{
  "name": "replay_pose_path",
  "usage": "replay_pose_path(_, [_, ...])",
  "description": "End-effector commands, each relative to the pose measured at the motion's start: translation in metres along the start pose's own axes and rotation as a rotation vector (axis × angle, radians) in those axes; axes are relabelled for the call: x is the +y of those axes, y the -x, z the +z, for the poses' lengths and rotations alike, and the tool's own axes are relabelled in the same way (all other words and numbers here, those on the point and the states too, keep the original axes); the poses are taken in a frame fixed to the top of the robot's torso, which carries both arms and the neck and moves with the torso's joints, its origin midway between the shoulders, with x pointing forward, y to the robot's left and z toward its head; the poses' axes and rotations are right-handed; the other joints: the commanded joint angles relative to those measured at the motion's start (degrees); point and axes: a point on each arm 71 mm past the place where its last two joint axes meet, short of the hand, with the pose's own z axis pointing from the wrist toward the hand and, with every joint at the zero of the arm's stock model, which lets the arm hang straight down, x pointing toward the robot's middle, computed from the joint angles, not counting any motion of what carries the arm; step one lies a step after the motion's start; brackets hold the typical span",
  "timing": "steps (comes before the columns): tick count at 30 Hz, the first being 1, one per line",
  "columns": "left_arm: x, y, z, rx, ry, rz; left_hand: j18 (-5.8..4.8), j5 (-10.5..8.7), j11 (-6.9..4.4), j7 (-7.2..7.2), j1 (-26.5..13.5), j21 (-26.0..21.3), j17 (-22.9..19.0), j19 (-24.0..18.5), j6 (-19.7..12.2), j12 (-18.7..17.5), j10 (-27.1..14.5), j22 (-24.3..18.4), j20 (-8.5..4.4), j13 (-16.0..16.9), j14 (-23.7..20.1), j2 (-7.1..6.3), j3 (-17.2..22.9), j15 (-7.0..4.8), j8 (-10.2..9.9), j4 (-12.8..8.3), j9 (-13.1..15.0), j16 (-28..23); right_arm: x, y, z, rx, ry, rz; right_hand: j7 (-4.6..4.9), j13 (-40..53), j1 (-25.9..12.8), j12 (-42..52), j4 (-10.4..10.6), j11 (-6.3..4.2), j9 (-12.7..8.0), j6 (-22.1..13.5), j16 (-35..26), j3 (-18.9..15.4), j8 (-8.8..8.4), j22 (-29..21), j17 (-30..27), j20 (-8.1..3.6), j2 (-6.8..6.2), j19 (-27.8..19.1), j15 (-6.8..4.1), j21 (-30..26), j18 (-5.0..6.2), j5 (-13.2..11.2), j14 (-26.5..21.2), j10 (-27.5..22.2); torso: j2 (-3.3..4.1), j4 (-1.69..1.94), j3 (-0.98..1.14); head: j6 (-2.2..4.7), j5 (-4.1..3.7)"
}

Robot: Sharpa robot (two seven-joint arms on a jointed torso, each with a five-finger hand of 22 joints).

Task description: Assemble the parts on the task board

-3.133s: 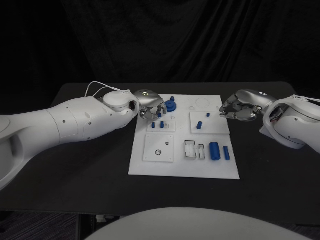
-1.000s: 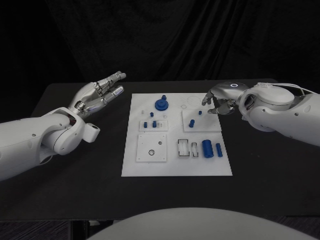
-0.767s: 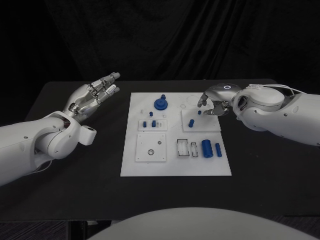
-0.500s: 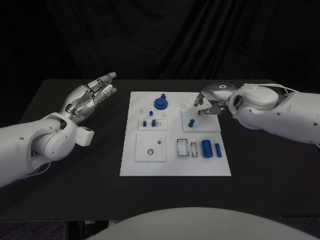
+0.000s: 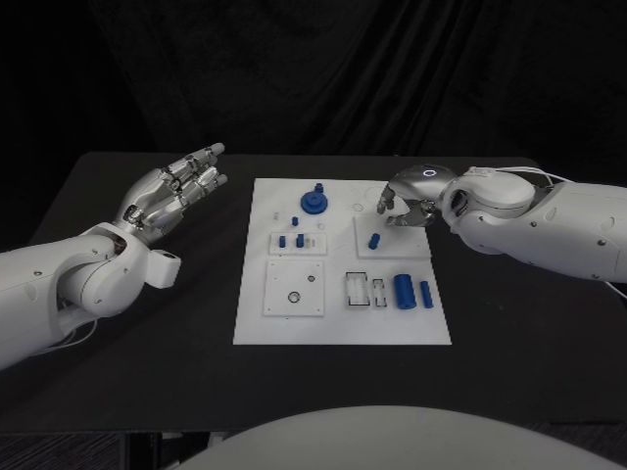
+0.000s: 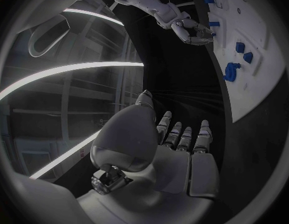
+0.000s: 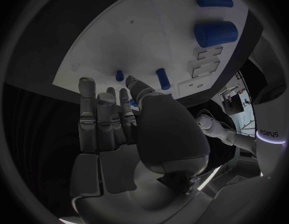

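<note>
The white task board (image 5: 339, 323) lies in the middle of the table. On it a large blue knob (image 5: 313, 203) stands at the far end, with small blue pegs (image 5: 300, 240) nearer. Another blue peg (image 5: 374, 240) stands on the right square plate, and two blue cylinders (image 5: 403, 291) lie at the near right. My right hand (image 5: 406, 208) hovers over the board's far right part, just beyond that peg, fingers pointing down and holding nothing. In the right wrist view its fingers (image 7: 97, 119) stretch towards the board (image 7: 119, 45). My left hand (image 5: 172, 191) is spread flat over the table, left of the board.
A square plate with a small hole (image 5: 301, 289) and two narrow slots (image 5: 364, 290) sit on the board's near half. Bare black table (image 5: 144, 333) surrounds the board. The left wrist view shows the board (image 6: 262, 79), the knob (image 6: 231, 70) and my right hand (image 6: 194, 32).
My left hand has left the blue knob, drawn back left off the board and spread flat. My right hand has moved left onto the board's far right part.
</note>
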Motion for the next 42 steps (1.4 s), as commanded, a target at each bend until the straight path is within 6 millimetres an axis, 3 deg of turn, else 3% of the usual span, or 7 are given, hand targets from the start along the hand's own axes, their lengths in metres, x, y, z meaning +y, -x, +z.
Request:
replay_pose_path(1, [-0.006, -0.001, 0.0, 0.014, -0.096, -0.025, 0.55, 0.5, 0.55, 0.21, 0.7, 0.2, -0.1, 0.2, 0.4, 0.4, 0.1, 0.3, 0.52, 0.1, 0.0, 0.09, -0.4, 0.52, 0.0, 0.0, 0.0, -0.2, 0.0, -0.003, -0.001, 0.011, 0.005, -0.009, -0.06, -0.4, -0.8, -0.4, 0.4, 0.01, 0.2, 0.9, 0.3, -0.1, 0.42, 0.3, -0.1, 0.19, -0.05, 0.4, -0.06, -0.4, 0.18, 0.1, 0.3, 0.7, 0.03, -0.16, -0.09, 0.01, 0.28])
replay_pose_path(10, [-0.005, -0.002, 0.0, 0.023, -0.09, -0.033, 0.63, 1.49, 1.08, 0.08, 1.7, 0.7, 0.2, 1.1, 0.5, 0.7, 0.3, 1.5, 1.37, 0.1, 0.7, 0.23, -0.5, 1.53, 0.0, -0.1, 0.1, 0.1, -0.002, -0.006, -0.001, 0.031, -0.005, -0.008, -0.2, -0.7, -1.0, -0.6, 0.4, 0.02, 0.2, 1.1, 0.1, -0.2, 0.47, 0.2, -0.5, 0.22, -0.09, 0.3, -0.02, -0.9, 0.24, 0.1, 0.1, 0.8, 0.11, 0.12, -0.19, 0.01, 0.13])
replay_pose_path(13, [-0.005, -0.003, 0.0, 0.031, -0.09, -0.039, 0.68, 1.65, 1.12, -0.06, 2.0, 1.3, 0.4, 2.4, 0.9, 0.9, 0.5, 3.0, 1.93, 0.2, 1.3, 0.35, -0.7, 2.43, 0.1, 0.0, 0.1, 0.4, -0.002, -0.007, -0.001, 0.039, -0.009, -0.009, -0.33, -1.0, -0.7, -0.7, 0.1, 0.05, 0.2, 1.0, 0.0, 0.0, 0.41, 0.2, -0.7, 0.22, -0.06, 0.1, -0.02, -1.3, 0.29, 0.1, 0.0, 0.7, 0.11, 0.07, -0.2, 0.01, 0.27])
replay_pose_path(18, [-0.005, -0.003, 0.0, 0.037, -0.089, -0.044, 0.69, 1.98, 1.4, 0.03, 2.4, 1.6, 0.5, 3.0, 1.2, 1.1, 0.7, 3.5, 2.2, 0.2, 1.7, 0.45, -0.7, 2.81, 0.1, -0.1, 0.2, 0.5, -0.003, -0.008, -0.001, 0.049, -0.012, -0.01, -0.31, -1.5, -0.2, -1.0, -0.5, 0.06, 0.4, 1.7, -0.1, 0.4, 0.63, 0.3, -1.0, 0.2, 0.27, 0.0, -0.05, -1.7, 0.33, 0.1, -0.2, 1.0, 0.11, -0.04, -0.26, 0.01, 0.3])
replay_pose_path(26, [-0.004, -0.005, 0.001, 0.045, -0.084, -0.051, 0.66, 3.76, 2.17, 1.31, 3.6, 2.3, 0.7, 4.3, 3.9, 2.0, 1.8, 4.3, 2.74, 0.4, 2.7, 0.65, -0.6, 3.64, 0.6, -0.4, 0.5, 1.0, -0.005, -0.013, 0.0, 0.066, -0.02, -0.01, 0.86, -2.9, 0.6, -1.2, -2.2, -0.39, 1.5, 5.0, -1.0, 1.5, 2.16, 0.7, -2.5, 0.24, 1.21, -0.1, 0.09, -2.6, 0.37, 0.1, -1.0, 3.7, 0.09, -0.01, -0.28, 0.01, 0.05])
replay_pose_path(31, [-0.003, -0.005, 0.001, 0.048, -0.08, -0.053, 0.64, 5.21, 2.42, 1.9, 4.4, 2.5, 0.8, 4.7, 4.7, 2.3, 2.1, 4.4, 2.93, 0.4, 3.0, 0.7, -0.5, 3.91, 0.7, -0.8, 0.6, 1.2, -0.006, -0.016, 0.0, 0.066, -0.021, -0.008, 1.44, -3.8, 1.4, -1.3, -3.2, -1.07, 2.1, 6.1, -1.4, 2.3, 2.65, 1.0, -3.2, -0.03, 1.8, 0.0, -0.38, -2.7, 0.49, 0.1, -1.2, 6.1, 0.11, -0.04, -0.31, 0.01, 0.34])
replay_pose_path(42, [-0.002, -0.005, 0.001, 0.051, -0.07, -0.056, 0.59, 7.77, 2.48, 2.71, 6.0, 2.8, 0.8, 5.5, 5.9, 2.6, 2.2, 4.5, 3.25, 0.5, 3.4, 0.85, -0.1, 4.36, 0.8, -1.8, 0.8, 1.4, -0.006, -0.015, 0.001, 0.026, -0.002, 0.001, 1.96, -5.7, 2.2, -2.1, -4.9, -1.8, 3.2, 7.8, -2.6, 3.2, 3.35, 2.0, -4.9, -0.53, 2.68, 0.4, -0.83, -2.5, 0.39, 0.0, -1.3, 10.5, 0.16, -0.03, -0.36, 0.01, 0.37])
